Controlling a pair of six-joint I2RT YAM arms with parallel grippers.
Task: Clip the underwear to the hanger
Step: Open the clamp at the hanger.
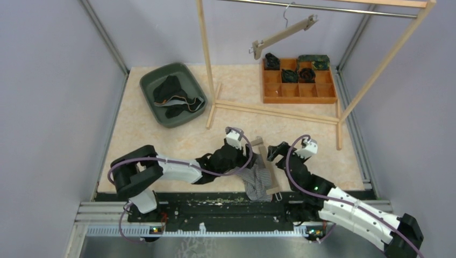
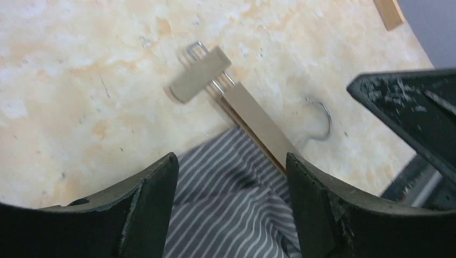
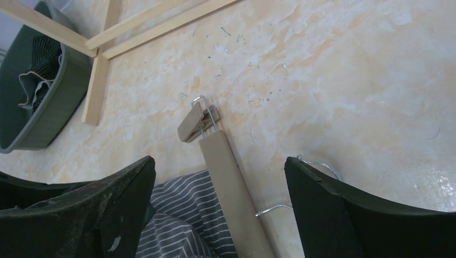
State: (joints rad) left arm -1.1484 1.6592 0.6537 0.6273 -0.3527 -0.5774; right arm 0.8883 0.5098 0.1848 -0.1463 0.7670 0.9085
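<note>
- Your left pincer (image 2: 231,159) is scuffed matt black plastic.
- Between its jaws you see the underwear (image 2: 231,207): soft striped cloth.
- Just ahead, the hanger (image 2: 259,122) is pale matt wood, its hook (image 2: 324,119) shiny metal wire.
- Beneath, the table (image 2: 80,80) looks smooth, faintly glossy.

— Where does my overhead view sit?
— High behind both arm bases (image 1: 142,201), looking down across the table (image 1: 161,134) toward the rack (image 1: 205,54).
— And my wrist views?
— Each hangs low and close over the table, angled forward. Both catch the clip end of the hanger (image 2: 258,121) and the striped underwear (image 2: 215,215); my overhead shows the same spot, far smaller.
</note>
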